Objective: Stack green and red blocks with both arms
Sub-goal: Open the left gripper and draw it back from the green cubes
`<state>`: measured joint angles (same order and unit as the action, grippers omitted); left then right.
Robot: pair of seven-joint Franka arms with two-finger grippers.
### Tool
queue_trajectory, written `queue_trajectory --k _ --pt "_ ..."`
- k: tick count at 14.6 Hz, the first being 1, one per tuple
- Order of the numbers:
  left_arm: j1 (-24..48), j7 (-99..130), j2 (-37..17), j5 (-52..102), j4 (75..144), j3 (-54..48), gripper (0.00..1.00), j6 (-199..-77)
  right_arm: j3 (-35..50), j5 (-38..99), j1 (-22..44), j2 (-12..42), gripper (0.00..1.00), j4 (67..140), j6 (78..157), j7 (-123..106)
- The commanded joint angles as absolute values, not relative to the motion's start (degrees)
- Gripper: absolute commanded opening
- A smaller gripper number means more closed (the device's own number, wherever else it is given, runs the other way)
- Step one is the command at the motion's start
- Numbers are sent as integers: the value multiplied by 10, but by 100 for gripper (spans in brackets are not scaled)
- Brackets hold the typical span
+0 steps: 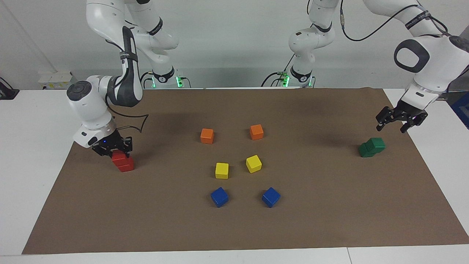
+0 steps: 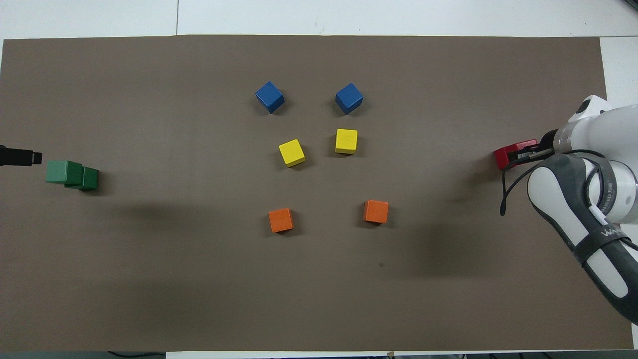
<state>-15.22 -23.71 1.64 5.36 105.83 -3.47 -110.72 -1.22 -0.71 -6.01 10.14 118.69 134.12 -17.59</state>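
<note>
1. Ten cubes are counted on the brown mat (image 1: 329, 220): two green, two red, two orange, two yellow, two blue.
2. Green cubes (image 1: 372, 147): both are seen at the right edge of the facing view (left edge of the overhead view), one stacked on the other with a clear offset, the top one overhanging.
3. Left gripper (image 1: 401, 122): it is raised in the air at the right of the facing view, above the green stack and apart from it; its fingers are spread and nothing is held.
4. Red cubes (image 1: 123, 162): both are seen at the left of the facing view (right edge of the overhead view), one on top of the other.
5. Right gripper (image 1: 112, 150): it is down at the red stack, fingers pinched on the upper red cube (image 1: 118, 158).
6. Orange cubes (image 1: 207, 135): two, mid-frame.
7. Yellow cubes (image 1: 221, 170): two, below the orange pair in the facing view.
8. Blue cubes (image 1: 219, 197): two, lowest in the facing view.
</note>
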Motion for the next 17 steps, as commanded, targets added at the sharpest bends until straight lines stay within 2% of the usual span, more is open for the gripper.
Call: queue_trajectory --k 1,5,6,8,9,17 --pt "-140 -179 18 39 1005 -33 100 -1036 -5 5 -71 83 0 1208 1354 -195" --pt "-103 -84 20 21 992 -33 100 -1010 -5 6 -70 83 0 1208 1355 -193" --pt "-103 -84 21 21 991 -33 100 -1005 -5 5 -69 83 4 1208 1356 -193" --pt "-100 -81 17 21 975 -34 100 -983 -5 6 -68 83 75 1208 1365 -187" --pt "-94 -69 17 21 969 -34 100 -974 -5 6 -66 83 98 1208 1365 -182" --pt "-24 -53 12 -8 943 -6 100 -948 -5 6 -65 85 100 1204 1364 -178"
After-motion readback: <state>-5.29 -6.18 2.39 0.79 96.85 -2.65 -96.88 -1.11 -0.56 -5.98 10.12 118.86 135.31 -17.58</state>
